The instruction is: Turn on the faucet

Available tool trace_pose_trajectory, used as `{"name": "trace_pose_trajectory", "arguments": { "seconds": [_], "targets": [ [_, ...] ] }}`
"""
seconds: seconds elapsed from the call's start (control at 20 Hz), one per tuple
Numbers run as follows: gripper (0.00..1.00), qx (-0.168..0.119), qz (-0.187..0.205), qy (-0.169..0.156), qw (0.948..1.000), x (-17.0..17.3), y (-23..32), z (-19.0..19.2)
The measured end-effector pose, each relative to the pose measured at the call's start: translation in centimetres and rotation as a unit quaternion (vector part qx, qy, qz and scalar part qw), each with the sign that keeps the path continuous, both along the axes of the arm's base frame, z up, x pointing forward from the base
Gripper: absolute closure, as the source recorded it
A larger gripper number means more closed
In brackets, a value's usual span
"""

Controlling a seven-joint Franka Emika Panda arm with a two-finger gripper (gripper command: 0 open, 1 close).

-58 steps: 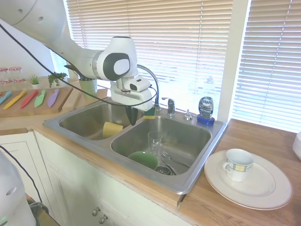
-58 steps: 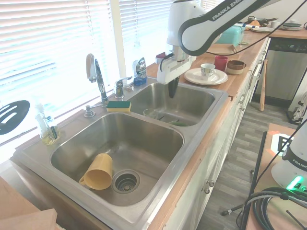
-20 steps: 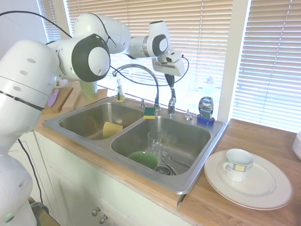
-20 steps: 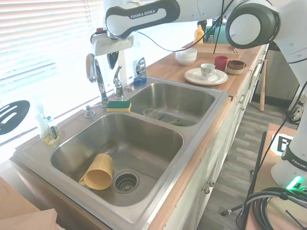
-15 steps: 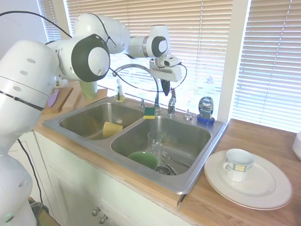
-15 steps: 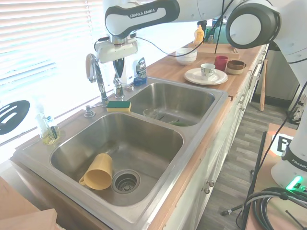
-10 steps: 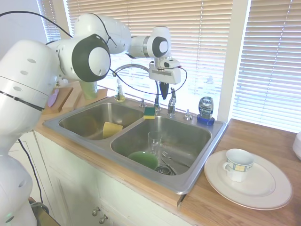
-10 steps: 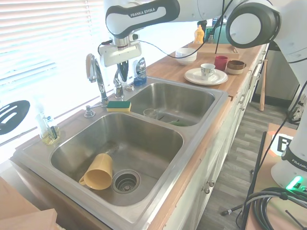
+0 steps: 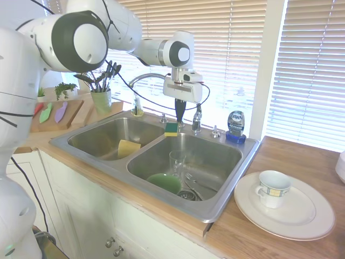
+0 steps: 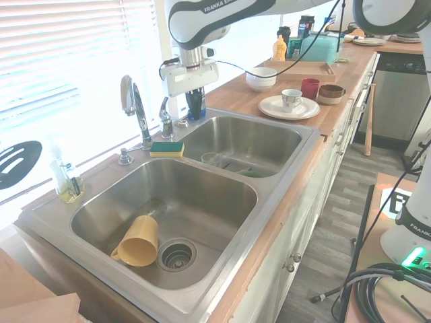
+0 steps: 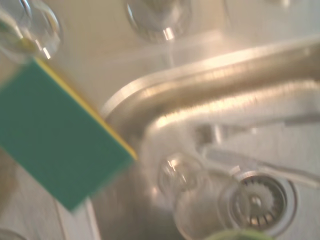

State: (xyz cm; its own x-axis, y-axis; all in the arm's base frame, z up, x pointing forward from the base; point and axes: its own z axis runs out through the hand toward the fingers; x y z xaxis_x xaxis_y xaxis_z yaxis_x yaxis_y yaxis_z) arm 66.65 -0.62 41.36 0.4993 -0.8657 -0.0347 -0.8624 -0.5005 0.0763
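Faucet (image 9: 156,86) stands on the back ledge of the double sink (image 9: 215,208), its chrome gooseneck arching over the divider; its lever handle (image 9: 197,117) rises upright at about 3 o'clock from the spout base. Left to right in the first exterior view: a yellow cup (image 9: 128,148) in the left basin, a green-and-yellow sponge (image 9: 171,129) on the ledge, the pincer (image 9: 179,114) pointing down just beside the handle, a blue soap bottle (image 9: 235,127), then a mug (image 9: 273,189) on a plate (image 9: 307,218) on the countertop (image 9: 302,162). The pincer's fingers are closed.
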Motion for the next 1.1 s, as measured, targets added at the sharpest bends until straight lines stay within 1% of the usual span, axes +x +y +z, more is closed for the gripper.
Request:
{"name": "trace_pose_trajectory", "arguments": {
  "seconds": [0.4, 0.6, 0.65, 0.8, 0.9, 1.1],
  "targets": [
    [1.00, 0.007, 0.007, 0.002, 0.9999, -7.6, -1.0, -2.1],
    [1.00, 0.010, 0.010, -0.004, 0.9999, -12.6, -1.0, -3.3],
    [0.00, 0.010, 0.010, -0.005, 0.9999, -13.9, -0.9, -3.8],
    [0.00, 0.011, 0.010, -0.008, 0.9999, -17.9, -0.9, -5.5],
    [0.00, 0.012, 0.008, -0.012, 0.9998, -19.6, -1.0, -6.2],
    [0.00, 0.011, 0.012, -0.021, 0.9996, -20.5, -0.6, -5.7]
  ]
}}
